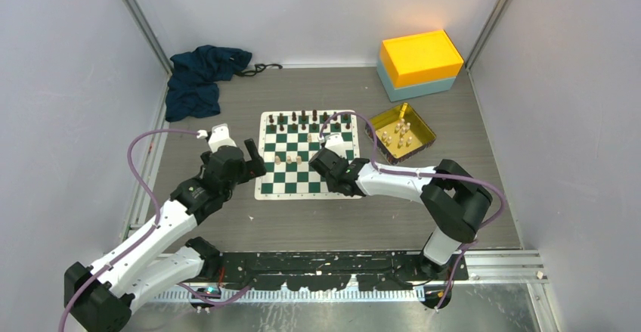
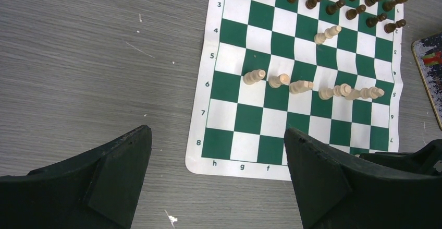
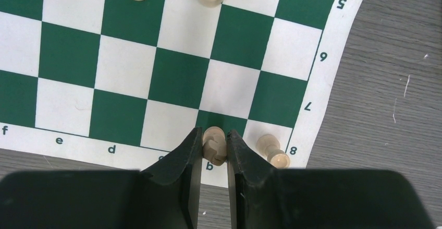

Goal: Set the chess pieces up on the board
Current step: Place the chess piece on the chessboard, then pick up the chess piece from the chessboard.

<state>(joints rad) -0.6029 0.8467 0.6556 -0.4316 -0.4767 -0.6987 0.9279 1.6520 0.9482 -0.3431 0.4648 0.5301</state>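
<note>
Only the right wrist view shows the right gripper (image 3: 213, 148) clamped on a cream chess piece (image 3: 214, 141) at the edge of the board (image 3: 172, 77), while the left gripper (image 2: 217, 135) gapes wide.

In the left wrist view, the left gripper's (image 2: 216, 131) finger (image 2: 323, 182) is hiding the board's (image 2: 250, 119) near corner from you, and the frame edge is cutting off the gold tray (image 2: 430, 72). The right gripper's (image 3: 213, 132) fingers (image 3: 180, 171) are covering the cream piece's (image 3: 213, 145) sides (type unreadable).
</note>
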